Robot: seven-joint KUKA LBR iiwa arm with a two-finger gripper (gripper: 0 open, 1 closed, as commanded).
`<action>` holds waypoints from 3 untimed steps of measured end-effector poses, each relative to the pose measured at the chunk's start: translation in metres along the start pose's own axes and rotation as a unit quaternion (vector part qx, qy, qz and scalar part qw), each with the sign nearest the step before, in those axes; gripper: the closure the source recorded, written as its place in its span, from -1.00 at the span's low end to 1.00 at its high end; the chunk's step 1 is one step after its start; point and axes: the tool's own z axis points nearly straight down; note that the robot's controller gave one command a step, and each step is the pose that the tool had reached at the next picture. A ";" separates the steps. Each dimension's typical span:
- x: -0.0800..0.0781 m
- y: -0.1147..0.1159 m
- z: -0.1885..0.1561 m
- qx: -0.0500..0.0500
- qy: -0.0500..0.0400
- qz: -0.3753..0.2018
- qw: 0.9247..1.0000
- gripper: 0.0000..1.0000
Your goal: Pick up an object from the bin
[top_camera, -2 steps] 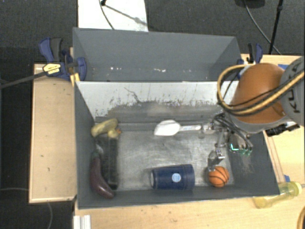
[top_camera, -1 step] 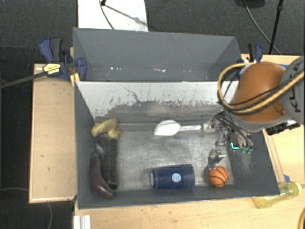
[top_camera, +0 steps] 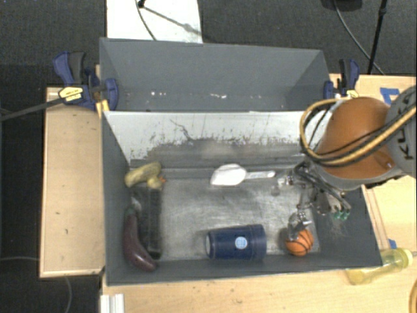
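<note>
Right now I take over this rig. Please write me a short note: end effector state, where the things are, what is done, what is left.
End effector: down in the bin, directly over the small orange ball in the view's lower right corner; grip cannot be judged.
Other things: blue can lying left of the ball, white spoon near the back wall, purple aubergine and yellow banana at the left.
Done: nothing lifted; the ball seems to rest on the floor.
Left: grip and lift, probably the ball.

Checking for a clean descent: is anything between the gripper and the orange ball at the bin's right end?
Nothing visible. The gripper sits just over the orange ball; the blue can lies apart to its left.
</note>
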 end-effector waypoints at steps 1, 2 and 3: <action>0.014 -0.031 0.058 0.000 0.000 -0.076 0.997 -1.00; 0.027 -0.067 0.076 -0.002 -0.004 -0.071 0.997 -1.00; -0.008 -0.099 0.061 -0.002 0.002 -0.130 0.992 1.00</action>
